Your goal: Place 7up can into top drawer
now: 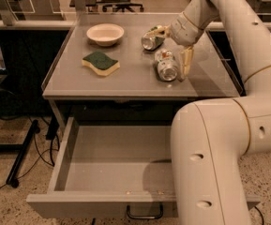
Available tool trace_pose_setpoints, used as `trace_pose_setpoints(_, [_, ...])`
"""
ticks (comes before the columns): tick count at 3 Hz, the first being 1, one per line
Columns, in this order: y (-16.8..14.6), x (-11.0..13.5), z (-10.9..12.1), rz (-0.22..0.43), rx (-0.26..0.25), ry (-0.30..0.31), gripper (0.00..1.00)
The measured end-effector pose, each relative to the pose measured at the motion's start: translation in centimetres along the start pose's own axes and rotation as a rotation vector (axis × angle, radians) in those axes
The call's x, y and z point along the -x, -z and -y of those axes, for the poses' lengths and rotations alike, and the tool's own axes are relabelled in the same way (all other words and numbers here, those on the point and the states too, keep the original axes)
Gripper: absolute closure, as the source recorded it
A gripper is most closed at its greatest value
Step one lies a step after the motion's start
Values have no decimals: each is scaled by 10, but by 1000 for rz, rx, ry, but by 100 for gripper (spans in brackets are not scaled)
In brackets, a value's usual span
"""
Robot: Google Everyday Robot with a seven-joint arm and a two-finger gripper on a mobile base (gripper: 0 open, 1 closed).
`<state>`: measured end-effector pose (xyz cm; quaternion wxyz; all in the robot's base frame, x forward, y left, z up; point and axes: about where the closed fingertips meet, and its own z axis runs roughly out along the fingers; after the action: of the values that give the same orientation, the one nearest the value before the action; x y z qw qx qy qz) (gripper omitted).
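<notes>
The 7up can (166, 65), silvery with pale green patches, lies on its side on the grey table (125, 81), right of centre. My gripper (173, 53) hangs over the can's far end and is open. One pale finger (187, 63) points down along the can's right side, and the other (160, 31) reaches left by the darker green can (151, 38). The gripper holds nothing. The top drawer (111, 158) is pulled out below the table and is empty inside, with its dark handle (144, 214) at the front.
A white bowl (105, 33) sits at the back left of the table. A green and yellow sponge (101, 63) lies in front of it. My arm's large white segments (210, 153) stand in front of the drawer's right part. A dark stand and cables lie on the floor at left.
</notes>
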<state>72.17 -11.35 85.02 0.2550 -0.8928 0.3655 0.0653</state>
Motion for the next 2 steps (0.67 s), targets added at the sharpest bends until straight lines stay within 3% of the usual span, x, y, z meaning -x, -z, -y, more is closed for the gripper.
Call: trace_pose_setpoints(2, [-10,-1,-3,14,25,-41,0])
